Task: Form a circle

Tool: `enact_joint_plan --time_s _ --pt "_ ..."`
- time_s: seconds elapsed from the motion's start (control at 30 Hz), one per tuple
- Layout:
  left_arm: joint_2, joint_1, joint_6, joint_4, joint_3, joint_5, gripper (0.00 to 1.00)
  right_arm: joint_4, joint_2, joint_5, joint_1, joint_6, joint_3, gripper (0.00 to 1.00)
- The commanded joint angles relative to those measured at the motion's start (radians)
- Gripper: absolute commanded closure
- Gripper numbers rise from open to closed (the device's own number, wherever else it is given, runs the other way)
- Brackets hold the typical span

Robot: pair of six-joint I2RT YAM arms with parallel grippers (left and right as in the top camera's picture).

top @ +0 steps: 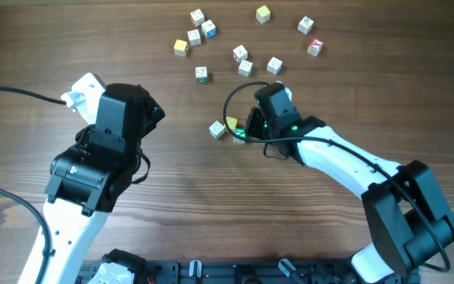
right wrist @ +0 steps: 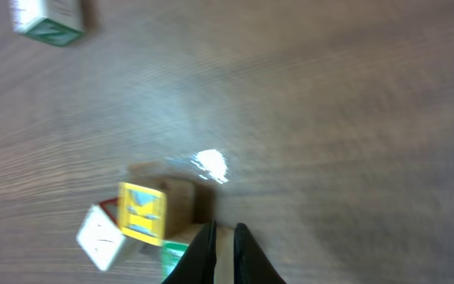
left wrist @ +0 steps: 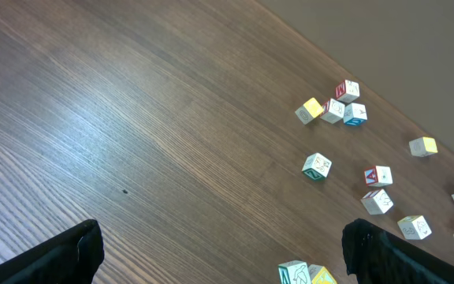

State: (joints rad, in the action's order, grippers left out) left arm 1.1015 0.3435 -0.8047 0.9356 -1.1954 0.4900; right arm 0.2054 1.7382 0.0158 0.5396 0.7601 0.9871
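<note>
Overhead: the circle (top: 227, 128) sits mid-desk (top: 195, 213). We see only three of its cubes, white, yellow and green, bunched and touching. That gripper is low at the cluster's right side, and we judge it is there to nudge a cube into the ring. The loose cubes (top: 245, 67) are scattered toward the far edge, some close together, so nothing blocks the ring. The right arm's cable (top: 239, 91) loops between them and the cluster. The left arm (top: 105, 150) sits over the left side, out of the way.

Left wrist: the left gripper (left wrist: 223, 237) has its fingers spread wide with nothing between, over bare wood. Two cubes of the circle peek in near its right finger.

Right wrist: blurred. The fingers (right wrist: 203, 252) are almost together with a thin slit, and we see nothing clamped. The green cube (right wrist: 176, 256) is just beside them, with the yellow cube (right wrist: 142, 211) and white cube (right wrist: 101, 237) touching further left. The ring looks unfinished to us.
</note>
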Motion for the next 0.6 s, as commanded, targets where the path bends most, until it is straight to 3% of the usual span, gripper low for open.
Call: enact_joint_plan --time_s 0.0,0.2,0.43,0.57 --pt "0.001 -0.008 0.016 -0.002 -0.011 0.017 0.00 -0.021 -0.021 -0.031 -0.008 -0.131 0.066 0.90" --pt "0.001 -0.008 0.016 -0.002 -0.011 0.017 0.00 -0.099 0.013 0.021 -0.062 -0.141 0.141 0.90" --pt "0.001 -0.008 0.016 -0.002 -0.011 0.017 0.00 -0.042 0.139 0.151 -0.065 -0.184 0.317 0.90" --pt "0.001 -0.008 0.016 -0.002 -0.011 0.017 0.00 -0.040 0.210 0.176 -0.056 -0.176 0.329 0.90"
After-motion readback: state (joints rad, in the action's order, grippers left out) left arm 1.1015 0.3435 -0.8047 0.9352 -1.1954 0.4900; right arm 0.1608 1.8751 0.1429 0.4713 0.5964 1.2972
